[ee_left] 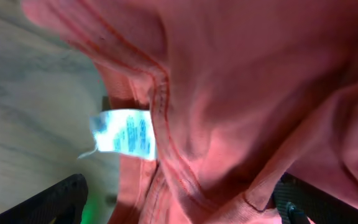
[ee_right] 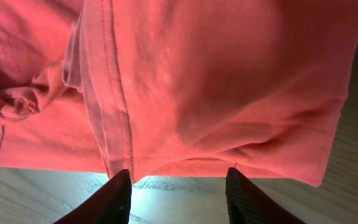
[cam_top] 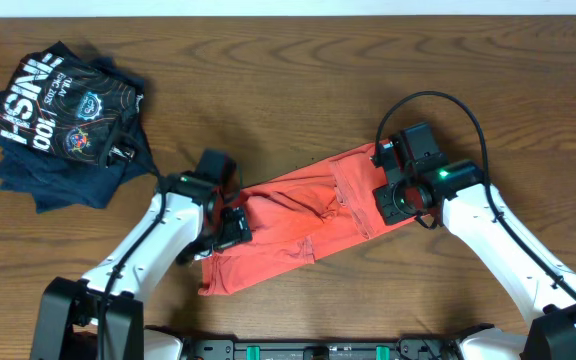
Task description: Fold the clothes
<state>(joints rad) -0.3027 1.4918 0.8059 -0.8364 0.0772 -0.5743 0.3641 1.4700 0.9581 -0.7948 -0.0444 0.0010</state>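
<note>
Left gripper (ee_left: 179,193): jaws spread wide, one finger at each edge of the wrist view, with a raised bunch of shirt (cam_top: 298,225) between them but not pinched. A white tag (ee_left: 124,134) sticks out from a seam just beside this bunch. Right gripper (ee_right: 182,186): jaws partly apart, tips at the shirt's near edge beside a stitched hem (ee_right: 114,93); bare table (cam_top: 298,80) shows in the gap, so nothing appears to be held. The shirt lies as a long, rumpled strip running diagonally across the table, with the left gripper near its lower-left end and the right gripper on its upper-right end. Dark shirts (cam_top: 63,115) sit in a pile well apart at the far left corner. The step in hand is judged to be taking hold of both ends for the next fold. Close each gripper on a full edge, not on a loose wrinkle. On the left, take the seam by the tag rather than the bunched middle, since a bunch is likely to slip or drag extra layers. On the right, slide one finger under the hem before closing. Lift both ends evenly and keep the strip taut, to avoid a skewed fold.
</note>
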